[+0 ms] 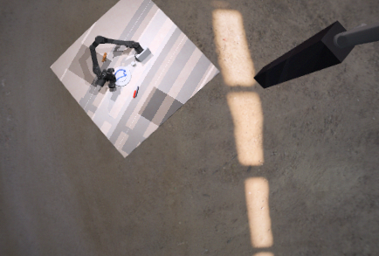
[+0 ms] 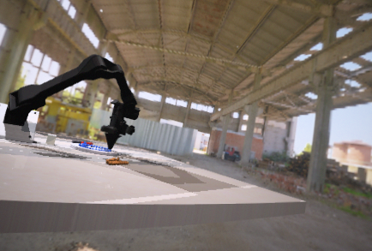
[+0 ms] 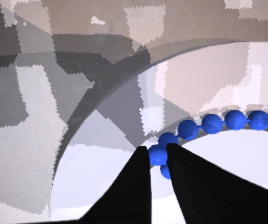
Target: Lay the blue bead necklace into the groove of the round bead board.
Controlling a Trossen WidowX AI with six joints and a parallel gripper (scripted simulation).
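Observation:
The blue bead necklace lies on the round white bead board. In the wrist view several beads run in an arc along the groove to the right of the fingers. Near the fingertips the strand bends sharply, with one bead above and one below the pinched one. My gripper is shut on a bead of the necklace, low over the board. The fingers hide part of the strand and of the groove.
An orange object lies on the table near the board. A red and dark object lies on the board's other side. A small white block stands between the board and the arm's base.

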